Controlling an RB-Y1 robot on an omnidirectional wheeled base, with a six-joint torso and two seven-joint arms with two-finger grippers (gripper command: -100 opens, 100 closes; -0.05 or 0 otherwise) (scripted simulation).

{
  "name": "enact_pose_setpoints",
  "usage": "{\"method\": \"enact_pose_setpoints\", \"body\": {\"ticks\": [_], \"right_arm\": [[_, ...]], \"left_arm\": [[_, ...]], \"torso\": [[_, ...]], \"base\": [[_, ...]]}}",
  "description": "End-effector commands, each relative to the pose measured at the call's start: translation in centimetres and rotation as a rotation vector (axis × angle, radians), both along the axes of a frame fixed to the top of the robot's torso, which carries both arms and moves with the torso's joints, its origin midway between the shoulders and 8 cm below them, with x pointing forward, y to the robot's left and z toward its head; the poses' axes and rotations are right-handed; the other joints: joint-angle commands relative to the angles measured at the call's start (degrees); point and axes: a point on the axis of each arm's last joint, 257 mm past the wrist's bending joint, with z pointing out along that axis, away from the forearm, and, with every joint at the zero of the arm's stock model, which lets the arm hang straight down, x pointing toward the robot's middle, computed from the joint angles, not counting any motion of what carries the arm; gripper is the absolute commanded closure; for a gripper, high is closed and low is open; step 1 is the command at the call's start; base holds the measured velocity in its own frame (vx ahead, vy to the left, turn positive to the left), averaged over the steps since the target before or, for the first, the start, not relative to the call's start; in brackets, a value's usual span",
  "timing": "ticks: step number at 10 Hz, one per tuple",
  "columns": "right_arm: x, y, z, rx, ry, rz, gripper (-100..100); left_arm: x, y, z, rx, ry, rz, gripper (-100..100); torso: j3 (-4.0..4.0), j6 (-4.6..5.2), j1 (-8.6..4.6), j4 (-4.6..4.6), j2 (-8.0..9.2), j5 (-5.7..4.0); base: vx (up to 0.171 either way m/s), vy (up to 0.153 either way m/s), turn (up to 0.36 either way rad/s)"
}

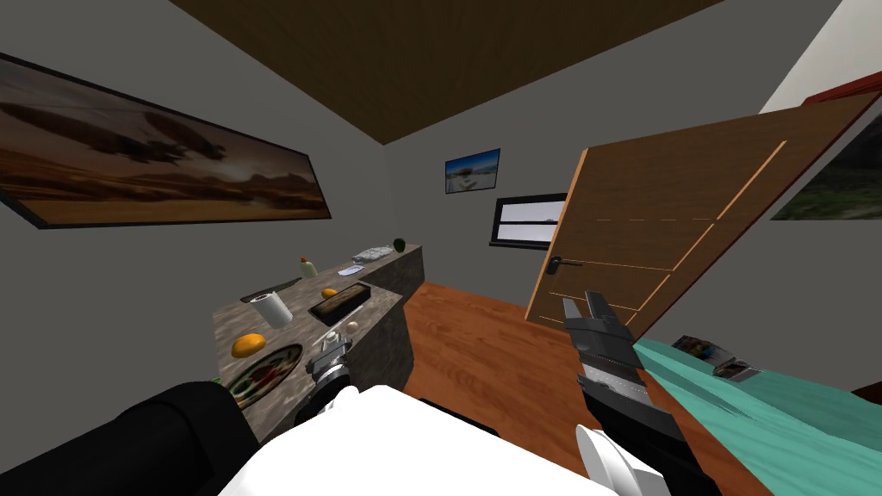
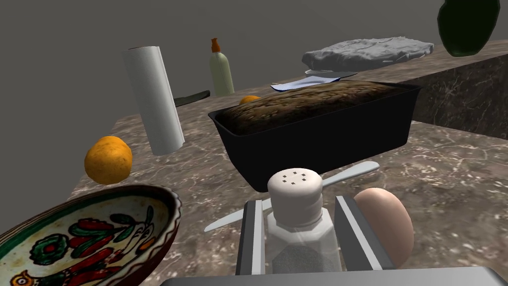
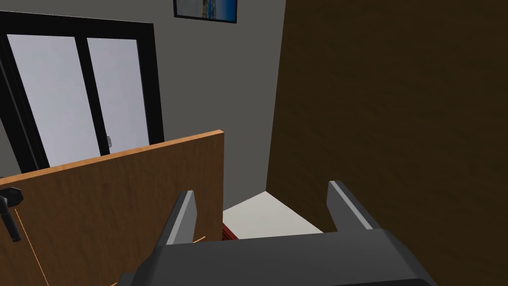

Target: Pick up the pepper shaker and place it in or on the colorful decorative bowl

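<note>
Glass pepper shaker (image 2: pixel 296 233), in left hand (image 2: pixel 300 202) (clamped)

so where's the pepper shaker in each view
head view: pepper shaker at the near edge of the counter, just in front of the black loaf pan.
left wrist view: pepper shaker clamped in the left tool, egg beside it.
right wrist view: faces the wooden door and window instead.
shared landmark: the black loaf pan, right behind the shaker.

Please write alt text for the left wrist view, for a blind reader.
The left gripper is shut on a pepper shaker over a marbled counter. A painted bowl lies beside it, an egg opposite, a loaf pan beyond.
</note>
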Motion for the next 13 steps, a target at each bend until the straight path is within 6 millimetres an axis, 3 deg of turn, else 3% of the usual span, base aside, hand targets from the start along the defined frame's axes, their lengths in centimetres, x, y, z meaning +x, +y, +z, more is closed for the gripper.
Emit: {"method": "enact_pose_setpoints", "body": {"ticks": [1, 5, 9, 13], "right_arm": [[0.0, 0.0, 0.0, 0.0, 0.0, 0.0, 0], [0.0, 0.0, 0.0, 0.0, 0.0, 0.0, 0], [0.0, 0.0, 0.0, 0.0, 0.0, 0.0, 0], [0.0, 0.0, 0.0, 0.0, 0.0, 0.0, 0]], "left_arm": [[-0.2, 0.7, 0.3, 0.02, 0.015, -0.012, 100], [-2.1, 3.0, 0.8, 0.063, 0.067, -0.024, 100], [-6.9, 5.2, -0.5, 0.051, 0.136, 0.013, 100], [-13.5, 6.8, -2.4, -0.009, 0.207, 0.079, 100]], "torso": [[0.0, 0.0, 0.0, 0.0, 0.0, 0.0], [0.17, -0.05, -0.79, -0.08, 0.42, 0.11], [0.08, -0.05, -0.73, -0.14, 0.31, 0.15], [0.16, -0.14, -0.6, -0.12, 0.47, 0.16]], "base": [[-0.055, -0.11, -0.036], [-0.071, -0.186, -0.041], [-0.045, -0.163, -0.089], [-0.075, -0.142, -0.074]]}}
